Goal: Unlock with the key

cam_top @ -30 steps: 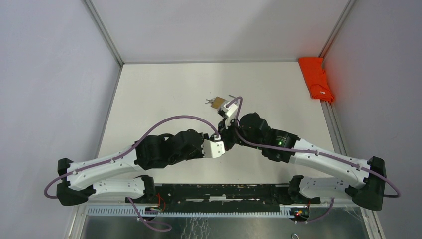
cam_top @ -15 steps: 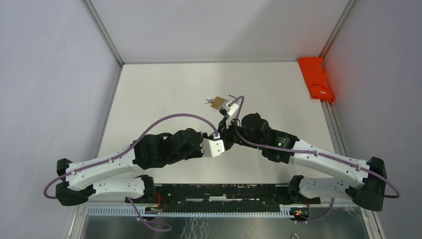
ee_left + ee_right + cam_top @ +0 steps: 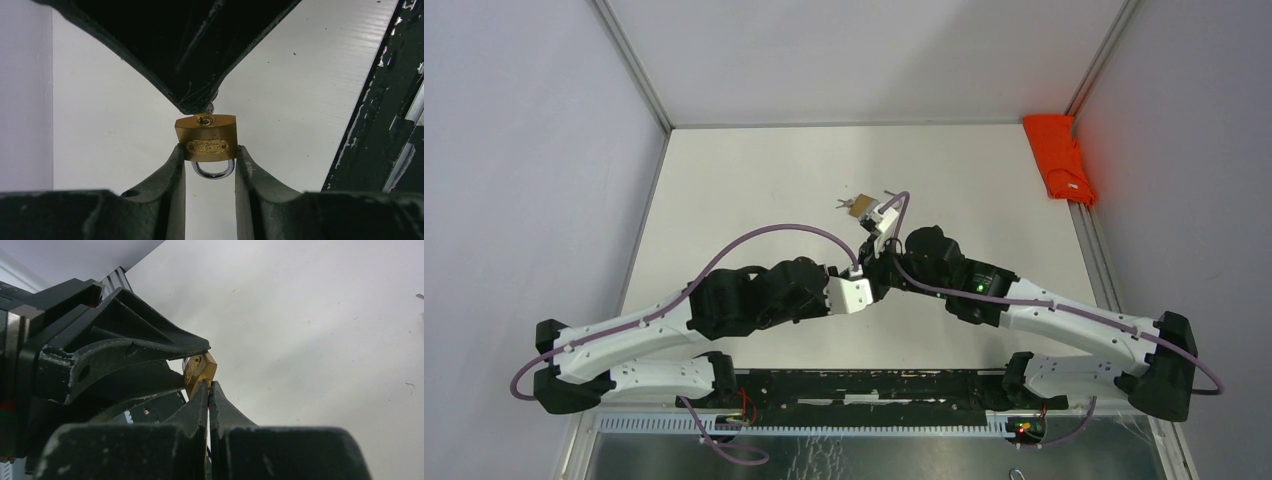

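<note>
A small brass padlock point(image 3: 206, 137) is clamped by its sides between my left gripper's point(image 3: 209, 150) fingers, its silver shackle point(image 3: 213, 170) pointing back at the wrist camera. Its keyhole end faces away and meets the tip of my right gripper point(image 3: 207, 385), which is shut. Only a sliver of the silver key point(image 3: 210, 107) shows between those fingertips and the keyhole. In the right wrist view the padlock point(image 3: 200, 369) sits just above my closed fingertips, beside the left gripper's fingers point(image 3: 150, 347). From above, both grippers meet mid-table point(image 3: 871, 272) and hide the lock.
A small brass-coloured object point(image 3: 861, 206) with small metal pieces point(image 3: 842, 204) lies on the white table point(image 3: 754, 190) just behind the grippers. An orange cloth point(image 3: 1060, 155) lies at the far right edge. Grey walls enclose the table on three sides.
Both arms have drifted slightly left together, still joined at the padlock. Neither grip has changed.
</note>
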